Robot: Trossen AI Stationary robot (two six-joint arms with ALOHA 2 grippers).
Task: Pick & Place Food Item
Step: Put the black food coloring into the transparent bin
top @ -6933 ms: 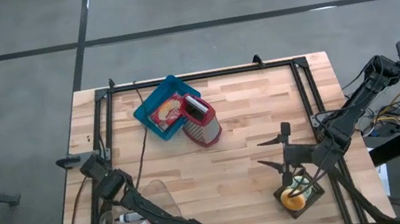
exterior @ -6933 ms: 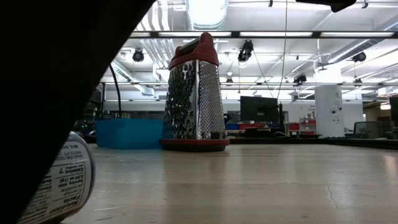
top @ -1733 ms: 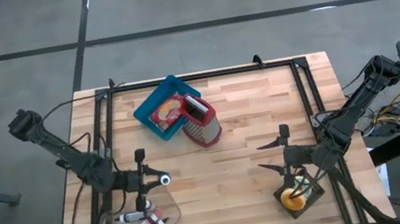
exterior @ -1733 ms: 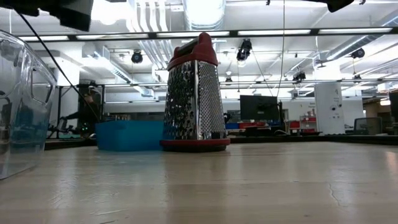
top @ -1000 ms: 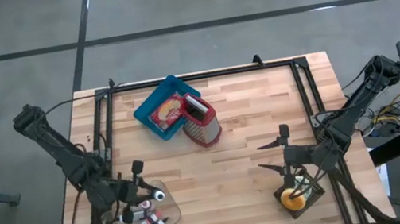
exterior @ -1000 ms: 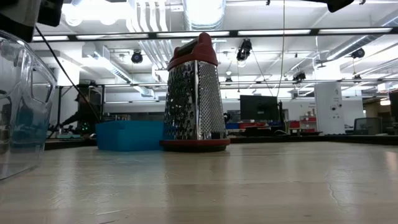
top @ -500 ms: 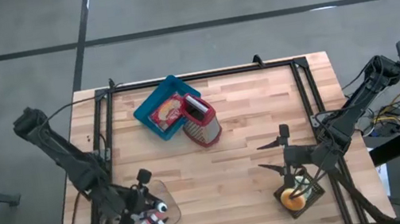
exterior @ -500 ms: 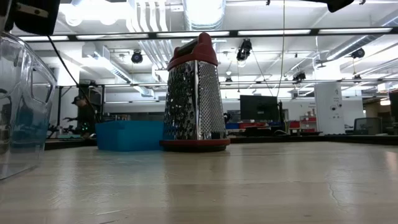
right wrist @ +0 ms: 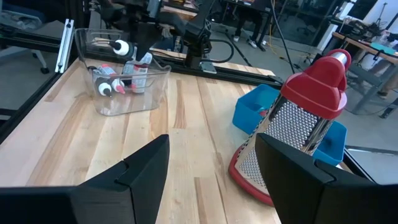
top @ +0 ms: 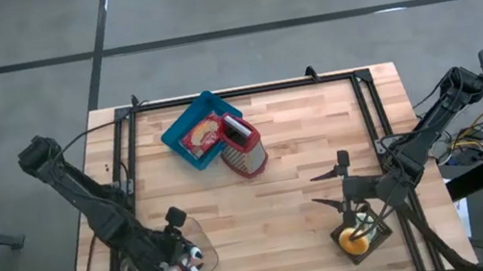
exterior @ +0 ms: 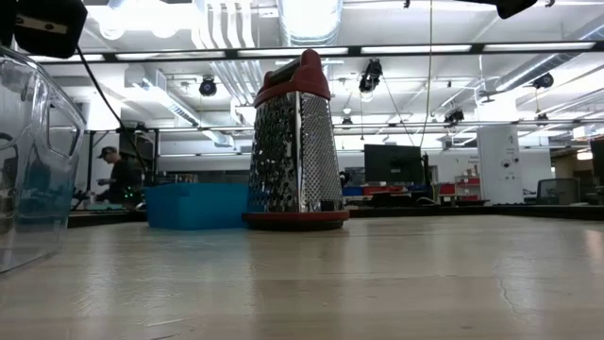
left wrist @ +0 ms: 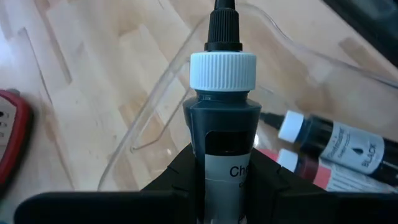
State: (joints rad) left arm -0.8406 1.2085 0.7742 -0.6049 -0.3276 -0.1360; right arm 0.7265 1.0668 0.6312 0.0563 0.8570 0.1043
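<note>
Left gripper [left wrist: 217, 180] clenched on a white-capped bottle [left wrist: 222, 118], held over the clear container [top: 203, 249] at the table's [top: 309, 193] near-left corner, seemingly above two bottles [left wrist: 323, 140] lying inside, right gripper [right wrist: 211, 168] released, hovering near right, box grater [top: 242, 145] mid-table.

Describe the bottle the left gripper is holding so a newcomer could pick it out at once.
Start at the clear plastic bin on the wooden table's near-left corner. The left gripper hangs over it, shut on a small bottle with a white ribbed cap and black pointed nozzle. Its neighbours, two similar bottles, lie flat inside the bin; this one alone is gripped and held up above the bin's floor.
</note>
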